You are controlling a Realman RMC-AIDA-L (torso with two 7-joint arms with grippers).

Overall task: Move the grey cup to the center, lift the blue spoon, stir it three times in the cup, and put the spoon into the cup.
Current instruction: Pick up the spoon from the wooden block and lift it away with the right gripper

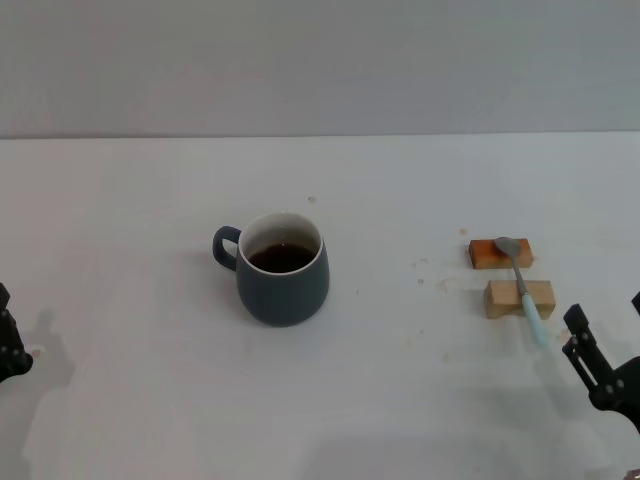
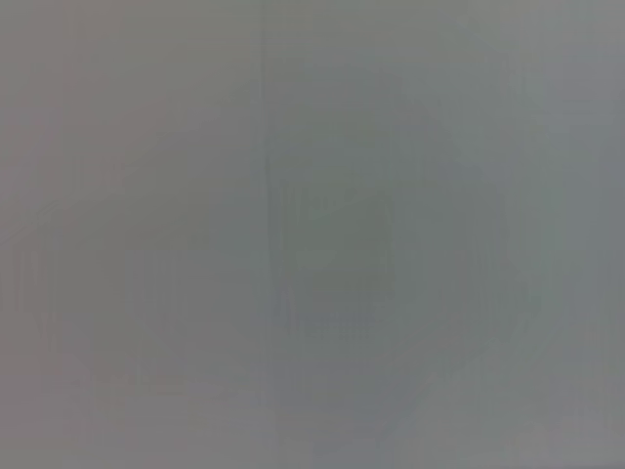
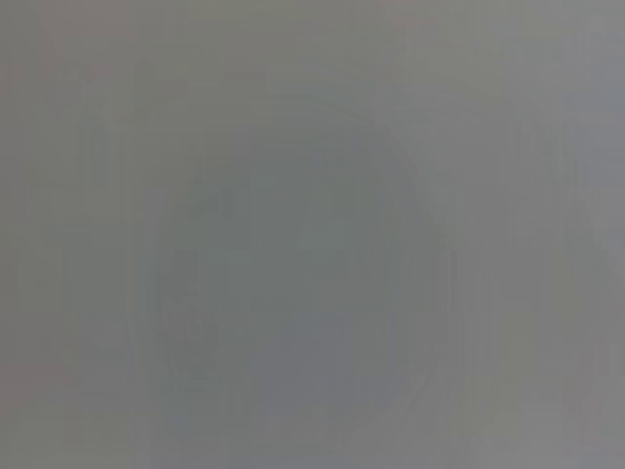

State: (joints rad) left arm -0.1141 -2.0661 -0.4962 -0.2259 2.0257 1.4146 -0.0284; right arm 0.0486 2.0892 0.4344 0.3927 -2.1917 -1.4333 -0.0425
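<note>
The grey cup [image 1: 284,268] stands upright on the white table [image 1: 400,400], left of the middle, with its handle pointing left and dark liquid inside. Over at the right, the blue spoon [image 1: 522,286] lies across two small wooden blocks [image 1: 519,298], its metal bowl on the far block and its pale handle pointing toward me. My right gripper [image 1: 606,312] hovers open at the lower right, just beyond the handle's tip and holding nothing. At the far left edge only part of my left gripper [image 1: 10,345] shows, well away from the cup. Both wrist views are plain grey.
A few small crumbs or specks [image 1: 425,268] dot the table between the cup and the blocks. The table's far edge meets a plain grey wall [image 1: 320,60].
</note>
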